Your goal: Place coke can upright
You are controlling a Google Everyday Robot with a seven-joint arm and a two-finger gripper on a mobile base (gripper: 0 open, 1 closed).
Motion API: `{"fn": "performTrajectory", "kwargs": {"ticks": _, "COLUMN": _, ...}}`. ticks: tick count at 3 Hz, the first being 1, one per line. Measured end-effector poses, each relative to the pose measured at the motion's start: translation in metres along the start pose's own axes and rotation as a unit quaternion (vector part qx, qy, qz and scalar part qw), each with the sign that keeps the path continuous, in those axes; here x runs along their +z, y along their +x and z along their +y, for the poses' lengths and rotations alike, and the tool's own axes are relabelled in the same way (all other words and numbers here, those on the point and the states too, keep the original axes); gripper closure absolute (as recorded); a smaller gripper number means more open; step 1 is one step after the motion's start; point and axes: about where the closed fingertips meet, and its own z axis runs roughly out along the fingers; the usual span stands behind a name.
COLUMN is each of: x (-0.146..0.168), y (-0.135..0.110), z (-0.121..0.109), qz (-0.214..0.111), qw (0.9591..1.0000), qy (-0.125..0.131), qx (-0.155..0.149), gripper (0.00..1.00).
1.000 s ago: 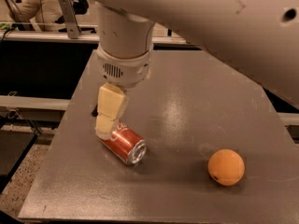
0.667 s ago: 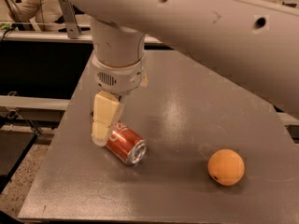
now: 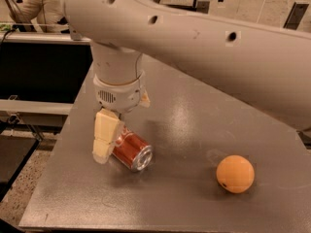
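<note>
1. A big pale arm [image 3: 204, 38] sweeps across the top of the frame from the right edge to the upper left. There it turns down into a round, vented wrist just left of centre.
2. Below that wrist hangs the gripper [image 3: 106, 144], lower left of centre. It points down and a little left, with its cream tip low over the table [image 3: 194, 115].
3. And there's the coke can [image 3: 132, 150], lying on its side on the grey tabletop just right of the gripper's tip. It has a red body with a bit of white lettering, and one silver end faces the lower right of the frame. The other end is tucked in under the wrist.
4. The gripper's cream part sits right up against the can's left side and overlaps it from this angle. Is it clamped on the can or loose beside it? It is loose, because the gripper is wide open.
5. So the can is down flat, not upright, its long axis running from the upper left to the lower right.
6. Over in the lower right sits an orange [image 3: 235, 174], alone on its own soft shadow and well apart from both can and gripper.
7. The tabletop is dull grey with a faint sheen near the middle. Its left edge slants down toward the lower left corner, where speckled floor shows.
8. In the upper left corner, behind a pale rail, is a person [image 3: 34, 6] in light trousers.
</note>
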Motion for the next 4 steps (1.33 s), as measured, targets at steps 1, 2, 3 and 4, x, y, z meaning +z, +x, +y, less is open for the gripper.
{"fn": "performTrajectory", "kwargs": {"ticks": 1, "x": 0.0124, "y": -0.0033, "z": -0.0007, "qz": 0.009, "qw": 0.9999, "qy": -0.012, "qx": 0.003, "gripper": 0.00}}
{"fn": "performTrajectory", "kwargs": {"ticks": 2, "x": 0.0193, "y": -0.0079, "z": -0.0029, "qz": 0.011, "qw": 0.9996, "qy": -0.025, "qx": 0.008, "gripper": 0.16}}
{"fn": "performTrajectory", "kwargs": {"ticks": 3, "x": 0.0196, "y": -0.0100, "z": -0.0055, "qz": 0.007, "qw": 0.9994, "qy": -0.033, "qx": 0.011, "gripper": 0.39}}
{"fn": "performTrajectory", "kwargs": {"ticks": 4, "x": 0.0143, "y": -0.0111, "z": -0.0065, "qz": -0.001, "qw": 0.9991, "qy": -0.043, "qx": 0.005, "gripper": 0.63}}
